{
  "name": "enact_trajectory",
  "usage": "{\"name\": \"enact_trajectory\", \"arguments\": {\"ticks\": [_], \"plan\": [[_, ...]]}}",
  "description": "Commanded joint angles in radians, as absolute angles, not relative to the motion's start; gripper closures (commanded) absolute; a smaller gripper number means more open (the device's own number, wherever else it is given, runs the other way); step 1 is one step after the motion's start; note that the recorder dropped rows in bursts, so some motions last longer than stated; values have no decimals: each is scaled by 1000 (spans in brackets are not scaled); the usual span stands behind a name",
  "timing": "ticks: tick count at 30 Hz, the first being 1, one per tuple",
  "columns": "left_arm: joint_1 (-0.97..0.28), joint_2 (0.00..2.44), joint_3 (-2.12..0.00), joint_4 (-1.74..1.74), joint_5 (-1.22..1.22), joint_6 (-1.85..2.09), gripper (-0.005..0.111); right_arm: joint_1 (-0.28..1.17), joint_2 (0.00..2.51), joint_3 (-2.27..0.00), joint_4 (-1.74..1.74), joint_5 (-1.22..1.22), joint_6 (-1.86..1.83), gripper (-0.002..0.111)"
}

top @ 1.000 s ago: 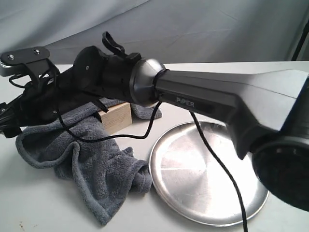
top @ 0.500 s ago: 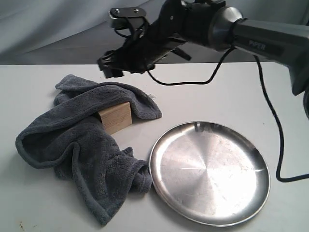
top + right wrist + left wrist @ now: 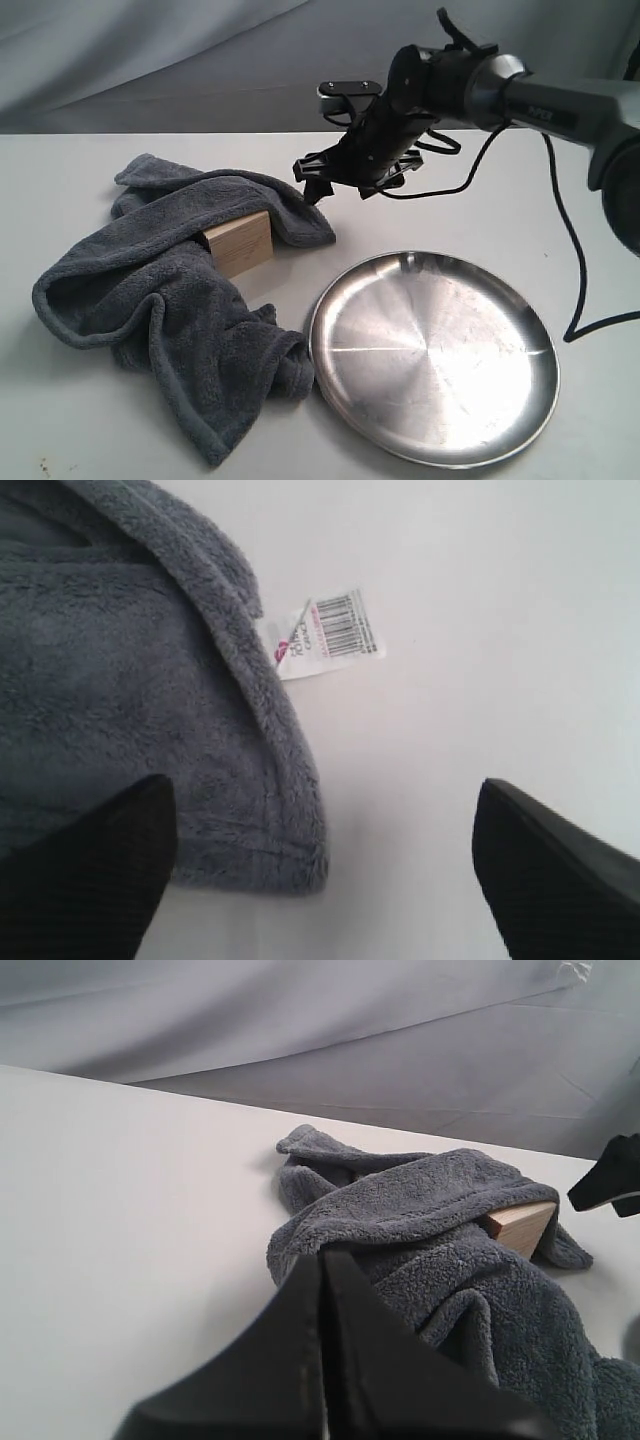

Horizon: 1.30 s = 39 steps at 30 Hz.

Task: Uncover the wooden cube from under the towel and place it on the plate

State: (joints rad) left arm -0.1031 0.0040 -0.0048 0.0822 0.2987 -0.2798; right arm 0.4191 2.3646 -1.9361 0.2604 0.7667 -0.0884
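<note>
The dark grey towel (image 3: 170, 300) lies crumpled on the left of the white table, draped over the wooden cube (image 3: 240, 243), of which one pale face shows. To the right lies the silver plate (image 3: 432, 355), with nothing on it. My right gripper (image 3: 318, 180) hovers just above the towel's far right corner. It is open (image 3: 325, 880), with the towel hem (image 3: 250, 730) and its white tag (image 3: 330, 635) below it. My left gripper (image 3: 325, 1265) is shut on nothing, short of the towel (image 3: 420, 1210); the cube (image 3: 520, 1225) peeks out beyond.
A grey cloth backdrop (image 3: 200, 50) hangs behind the table. The right arm's black cable (image 3: 575, 260) trails over the table to the right of the plate. Bare white tabletop (image 3: 120, 1210) stretches beside the towel.
The right arm has swung from over the towel's left side, up and across to the right, and come down near the towel's far right corner. Towel, cube and plate have not moved.
</note>
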Motion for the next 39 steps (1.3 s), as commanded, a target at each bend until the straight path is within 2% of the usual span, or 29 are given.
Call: {"name": "enact_trajectory", "arguments": {"ticks": [1,22,27,30,39], "plan": [[-108,0,0,78,292,-279,107,419,2391,-1932,284,696,-130,33],[-108,0,0,78,292,-278,107,419,2486,-1932,415,617,-261,34],[-108,0,0,78,292,-278,107,419,2486,-1932,434,676,-275,48],[-108,0,0,78,292,-278,107,426,2484,-1932,434,748,-416,56],[-108,0,0,78,292,-281,107,486,2484,-1932,311,836,-523,62]]}}
